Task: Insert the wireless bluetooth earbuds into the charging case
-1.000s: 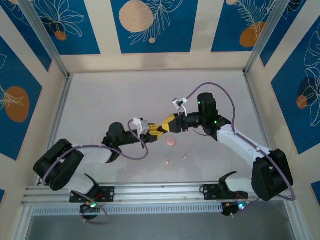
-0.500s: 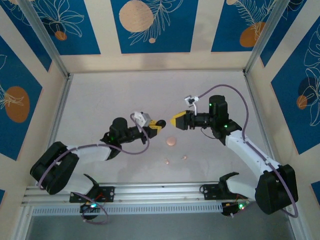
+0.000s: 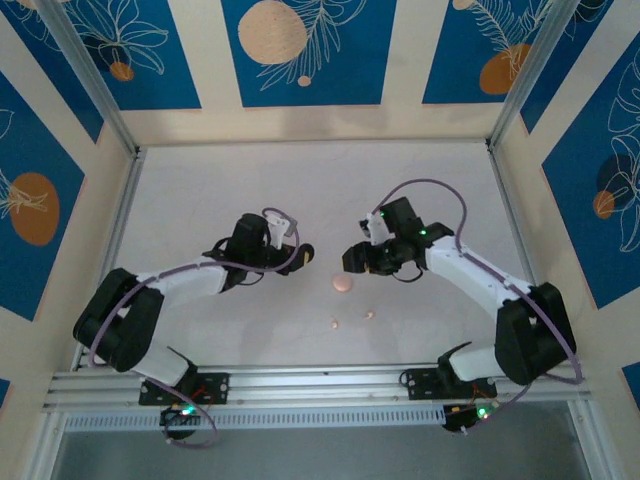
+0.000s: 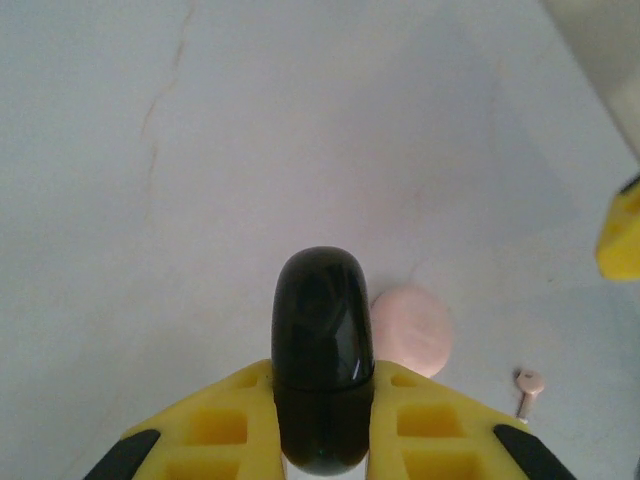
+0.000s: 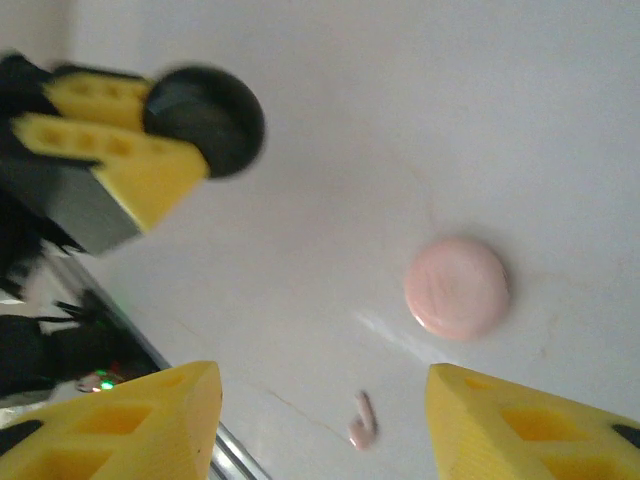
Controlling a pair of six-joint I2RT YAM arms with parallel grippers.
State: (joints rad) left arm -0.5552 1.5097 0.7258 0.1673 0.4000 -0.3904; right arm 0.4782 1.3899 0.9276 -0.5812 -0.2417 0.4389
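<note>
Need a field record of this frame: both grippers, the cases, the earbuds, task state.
left gripper: shut on the black round case, held off the table
right gripper: open, nothing between its fingers
pink round case: flat on the table, below the gap between the two grippers, untouched
left pink earbud: loose on the table, nearer the arm bases than the pink round case
right pink earbud: loose on the table, apart from the other
task state: neither pink earbud inserted yet
</note>
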